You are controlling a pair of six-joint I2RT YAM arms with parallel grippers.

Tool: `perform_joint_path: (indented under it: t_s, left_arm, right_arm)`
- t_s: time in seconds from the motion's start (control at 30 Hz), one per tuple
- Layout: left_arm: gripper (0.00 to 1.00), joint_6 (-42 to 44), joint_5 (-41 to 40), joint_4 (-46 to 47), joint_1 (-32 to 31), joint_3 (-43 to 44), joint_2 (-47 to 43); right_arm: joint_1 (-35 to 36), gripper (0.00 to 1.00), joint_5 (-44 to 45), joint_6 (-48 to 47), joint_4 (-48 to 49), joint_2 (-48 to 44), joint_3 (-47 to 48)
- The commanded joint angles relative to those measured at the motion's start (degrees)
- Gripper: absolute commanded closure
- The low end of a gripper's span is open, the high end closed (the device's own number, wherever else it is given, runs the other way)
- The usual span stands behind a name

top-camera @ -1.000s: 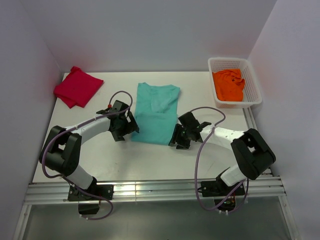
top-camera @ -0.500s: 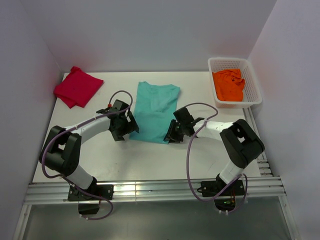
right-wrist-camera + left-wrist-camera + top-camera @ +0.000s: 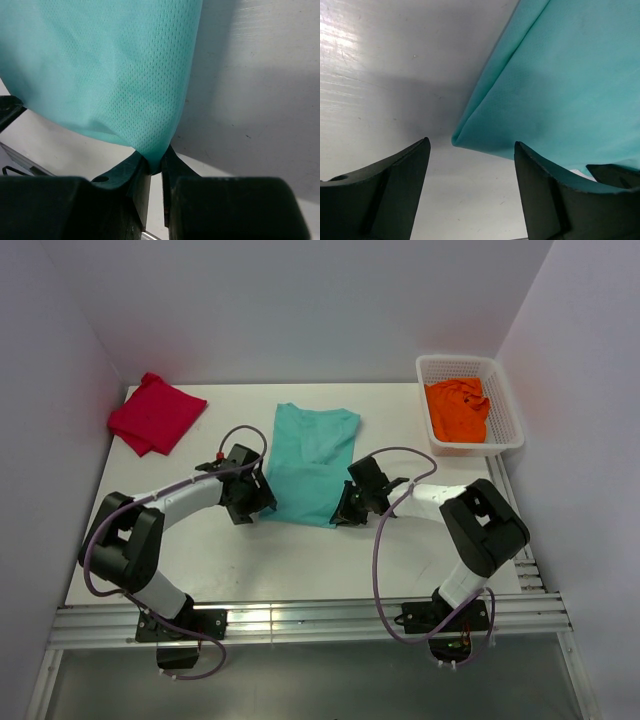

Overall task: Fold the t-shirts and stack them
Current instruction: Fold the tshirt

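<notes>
The left gripper [image 3: 470, 156] is wide open, one finger on each side of the near-left corner of the teal t-shirt [image 3: 310, 462]. The right gripper [image 3: 154, 161] pinches its near-right corner. The shirt lies flat at mid-table [image 3: 300, 560]. Far left: folded red t-shirt [image 3: 155, 412]. Far right: orange t-shirt [image 3: 457, 410], crumpled in the white basket [image 3: 468, 360].

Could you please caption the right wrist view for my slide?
Right gripper pinching a hem corner of the teal-green cloth t-shirt on the white table.
</notes>
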Motion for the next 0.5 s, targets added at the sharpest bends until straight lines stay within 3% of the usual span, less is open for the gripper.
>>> perform_joint_path:
  t_s: [0.0, 0.13, 0.33, 0.47]
  left_arm:
    - [0.27, -2.2, -2.3, 3.5, -1.0, -1.4, -1.8]
    - [0.38, -2.5, -2.9, 4.3, -1.5, -1.4, 1.5]
    - [0.44, -2.9, -4.2, 5.4, -1.9, -1.4, 4.2]
    - [0.53, -2.8, -4.8, 6.0, -1.9, -0.7, 5.4]
  right_arm:
    - [0.6, 0.81, 4.9, -1.8, -6.6, 1.8, -3.0]
    - [0.8, 0.85, 4.9, -2.0, -7.8, 2.4, -2.1]
    - [0.8, 0.87, 5.5, -2.8, -9.3, 1.8, -1.1]
    - [0.8, 1.0, 5.8, -2.8, -10.2, 1.7, -0.8]
